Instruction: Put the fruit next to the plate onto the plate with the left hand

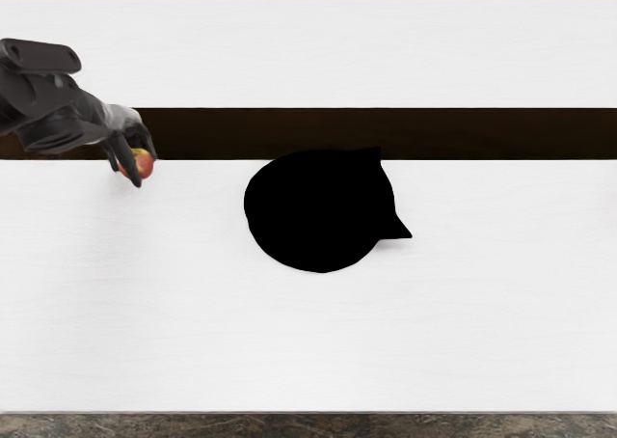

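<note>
A small red-and-yellow fruit (pixel 143 164) is held above the far left of the white table, overlapping the lower edge of the dark gap. My left hand (pixel 127 150), black, comes in from the left edge and has its fingers curled down around the fruit, covering its left side. The plate (pixel 318 211) is a flat black round shape in the middle of the table, well to the right of the fruit and the hand. The right arm does not show.
A dark slot (pixel 434 133) runs across the table behind the plate, with a white surface (pixel 337 52) beyond it. The table's front edge (pixel 308 414) lies along the bottom.
</note>
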### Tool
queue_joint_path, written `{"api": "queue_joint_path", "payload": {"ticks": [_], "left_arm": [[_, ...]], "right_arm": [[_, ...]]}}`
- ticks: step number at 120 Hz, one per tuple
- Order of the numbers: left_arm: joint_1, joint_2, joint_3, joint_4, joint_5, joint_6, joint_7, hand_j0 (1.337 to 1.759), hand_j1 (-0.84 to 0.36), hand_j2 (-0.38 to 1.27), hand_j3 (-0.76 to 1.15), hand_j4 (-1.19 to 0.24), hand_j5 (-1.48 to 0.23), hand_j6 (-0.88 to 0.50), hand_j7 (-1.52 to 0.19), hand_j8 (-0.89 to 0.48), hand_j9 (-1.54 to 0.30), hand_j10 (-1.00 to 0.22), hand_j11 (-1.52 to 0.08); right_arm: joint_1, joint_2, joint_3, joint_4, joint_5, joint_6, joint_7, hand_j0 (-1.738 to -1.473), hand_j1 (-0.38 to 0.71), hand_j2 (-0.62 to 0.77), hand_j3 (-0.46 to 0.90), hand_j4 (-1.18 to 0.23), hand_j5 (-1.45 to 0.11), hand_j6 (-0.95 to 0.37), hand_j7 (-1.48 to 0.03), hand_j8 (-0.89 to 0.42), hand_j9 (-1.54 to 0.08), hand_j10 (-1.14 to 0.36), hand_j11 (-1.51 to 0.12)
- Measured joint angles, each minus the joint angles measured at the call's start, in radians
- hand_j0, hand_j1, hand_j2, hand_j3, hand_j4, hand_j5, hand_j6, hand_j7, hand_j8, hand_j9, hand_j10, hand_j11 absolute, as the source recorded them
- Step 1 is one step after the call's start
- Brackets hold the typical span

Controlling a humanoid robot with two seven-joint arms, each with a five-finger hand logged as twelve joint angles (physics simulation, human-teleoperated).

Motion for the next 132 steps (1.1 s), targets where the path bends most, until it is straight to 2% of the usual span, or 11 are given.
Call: {"api": "queue_joint_path", "payload": {"ticks": [14, 30, 43, 60, 67, 68, 87, 91, 103, 115, 132], "left_arm": [[-0.031, 0.033, -0.13, -0.013, -0.005, -0.108, 0.004, 1.647, -0.37, 0.39, 0.0, -0.55, -1.18, -0.31, -1.14, -0.36, -1.14, -0.83, -1.14], [-0.032, 0.01, -0.334, -0.016, -0.003, -0.166, 0.039, 1.647, -0.33, 0.28, 0.0, -0.56, -1.21, -0.32, -1.18, -0.35, -1.15, -0.84, -1.15], [-0.019, -0.065, -0.451, -0.016, -0.002, -0.18, 0.052, 1.648, -0.33, 0.34, 0.0, -0.57, -1.22, -0.3, -1.19, -0.35, -1.15, -0.85, -1.16], [0.003, -0.126, -0.531, -0.016, -0.004, -0.184, 0.057, 1.651, -0.33, 0.51, 0.0, -0.65, -1.24, -0.35, -1.19, -0.38, -1.16, -0.86, -1.16], [0.017, -0.128, -0.543, -0.015, -0.002, -0.18, 0.057, 1.652, -0.32, 0.47, 0.0, -0.69, -1.25, -0.36, -1.18, -0.41, -1.16, -0.86, -1.16], [0.02, -0.128, -0.544, -0.015, -0.001, -0.178, 0.057, 1.652, -0.33, 0.64, 0.0, -0.71, -1.24, -0.38, -1.18, -0.41, -1.16, -0.86, -1.16], [0.046, -0.126, -0.551, -0.004, 0.023, -0.151, 0.057, 1.654, -0.39, 0.84, 0.0, -0.78, -1.21, -0.46, -1.16, -0.51, -1.15, -0.86, -1.16], [0.045, -0.126, -0.552, 0.001, 0.028, -0.145, 0.057, 1.655, -0.37, 0.79, 0.0, -0.75, -1.14, -0.46, -1.1, -0.51, -1.09, -0.82, -1.09], [0.041, -0.127, -0.553, 0.009, 0.038, -0.129, 0.052, 1.656, -0.13, 0.48, 0.0, -0.49, -0.73, -0.31, -0.71, -0.34, -0.7, -0.53, -0.71], [0.039, -0.115, -0.554, 0.01, 0.04, -0.127, 0.051, 1.657, 0.05, 0.3, 0.0, -0.3, -0.46, -0.2, -0.44, -0.22, -0.44, -0.33, -0.44], [0.093, 0.265, -0.534, -0.009, 0.004, -0.307, 0.052, 1.657, 0.2, 0.15, 0.0, -0.15, -0.23, -0.1, -0.22, -0.11, -0.22, -0.17, -0.22]], "right_arm": [[0.0, 0.0, 0.0, 0.0, 0.0, 0.0, 0.0, -1.658, -0.34, 0.0, 0.0, -0.01, -0.01, -0.01, -0.01, -0.01, -0.01, -0.01, -0.01], [0.0, 0.0, 0.0, 0.0, 0.0, 0.0, 0.0, -1.658, -0.34, 0.0, 0.0, -0.01, -0.01, -0.01, -0.01, -0.01, -0.01, -0.01, -0.01], [0.0, 0.0, 0.0, 0.0, 0.0, 0.0, 0.0, -1.658, -0.34, 0.0, 0.0, -0.01, -0.01, -0.01, -0.01, -0.01, -0.01, -0.01, -0.01], [0.0, 0.0, 0.0, 0.0, 0.0, 0.0, 0.0, -1.658, -0.34, 0.0, 0.0, -0.01, -0.01, -0.01, -0.01, -0.01, -0.01, -0.01, -0.01], [0.0, 0.0, 0.0, 0.0, 0.0, 0.0, 0.0, -1.658, -0.34, 0.0, 0.0, -0.01, -0.01, -0.01, -0.01, -0.01, -0.01, -0.01, -0.01], [0.0, 0.0, 0.0, 0.0, 0.0, 0.0, 0.0, -1.658, -0.34, 0.0, 0.0, -0.01, -0.01, -0.01, -0.01, -0.01, -0.01, -0.01, -0.01], [0.0, 0.0, 0.0, 0.0, 0.0, 0.0, 0.0, -1.658, -0.34, 0.0, 0.0, -0.01, -0.01, -0.01, -0.01, -0.01, -0.01, -0.01, -0.01], [0.0, 0.0, 0.0, 0.0, 0.0, 0.0, 0.0, -1.658, -0.34, 0.0, 0.0, -0.01, -0.01, -0.01, -0.01, -0.01, -0.01, -0.01, -0.01], [0.0, 0.0, 0.0, 0.0, 0.0, 0.0, 0.0, -1.658, -0.34, 0.0, 0.0, -0.01, -0.01, -0.01, -0.01, -0.01, -0.01, -0.01, -0.01], [0.0, 0.0, 0.0, 0.0, 0.0, 0.0, 0.0, -1.658, -0.34, 0.0, 0.0, -0.01, -0.01, -0.01, -0.01, -0.01, -0.01, -0.01, -0.01], [0.0, 0.0, 0.0, 0.0, 0.0, 0.0, 0.0, -1.658, -0.34, 0.0, 0.0, -0.01, -0.01, -0.01, -0.01, -0.01, -0.01, -0.01, -0.01]]}}
